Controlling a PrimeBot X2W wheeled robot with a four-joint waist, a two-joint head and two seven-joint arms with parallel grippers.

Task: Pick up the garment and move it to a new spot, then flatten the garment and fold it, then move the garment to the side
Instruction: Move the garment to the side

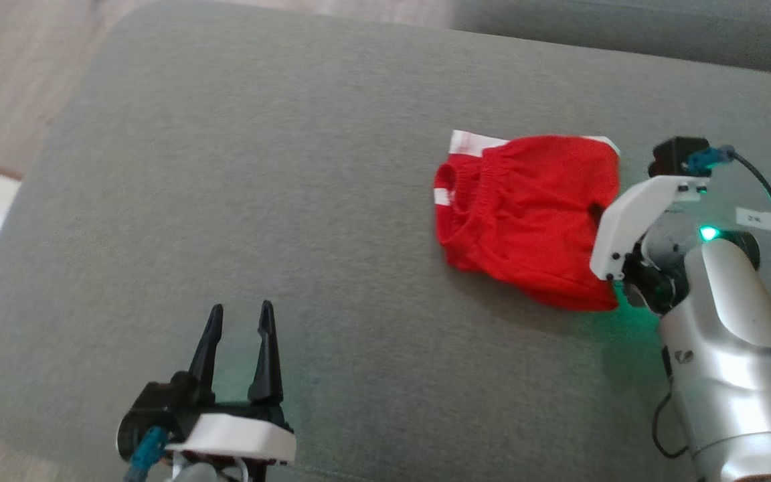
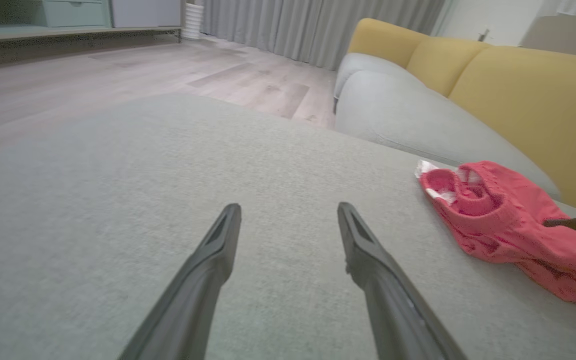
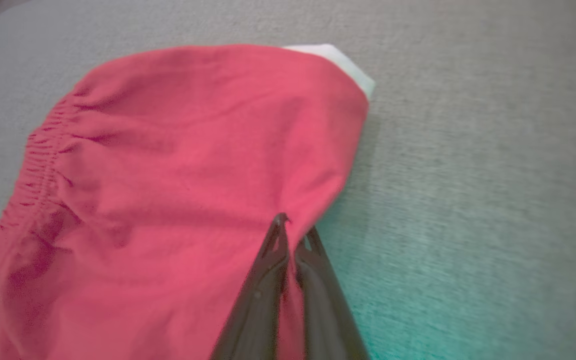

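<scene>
Two grippers up, one garment [image 1: 526,221]. Which do I drive? — operator

The right. Your right gripper [image 3: 295,229] is clamped tight, fingers together on a pinch of red cloth at the garment's right edge; the right wrist view has it clearly. Your left gripper [image 1: 241,308] is spread wide, holds nothing and hovers over bare grey cushion [image 1: 258,167]. — annotator

Where's the garment sitting? — operator

On the right half of the cushion, bunched, lying on the fabric, not lifted. From your right gripper it spreads away to the left. From your left gripper it's up and to the right, well apart. There's white trim [image 1: 469,142] at the far edge and at the left edge. — annotator

Long axis? — operator

Hard to call. It's a lump, about as wide as it is deep. The elastic waistband [image 1: 486,191] runs near-to-far through the left part, so your grip is on the side opposite the waist. — annotator

So what does the move hang on? — operator

My read: everything trails left of your pinch. Lift, and the bulk should hang off that one edge, waist end lowest. The open cushion is all to your left, so carry that way, toward the left gripper, which you'll likely want for flattening. I can't tell how many layers you've caught, and a thin pinch may slip. — annotator
</scene>
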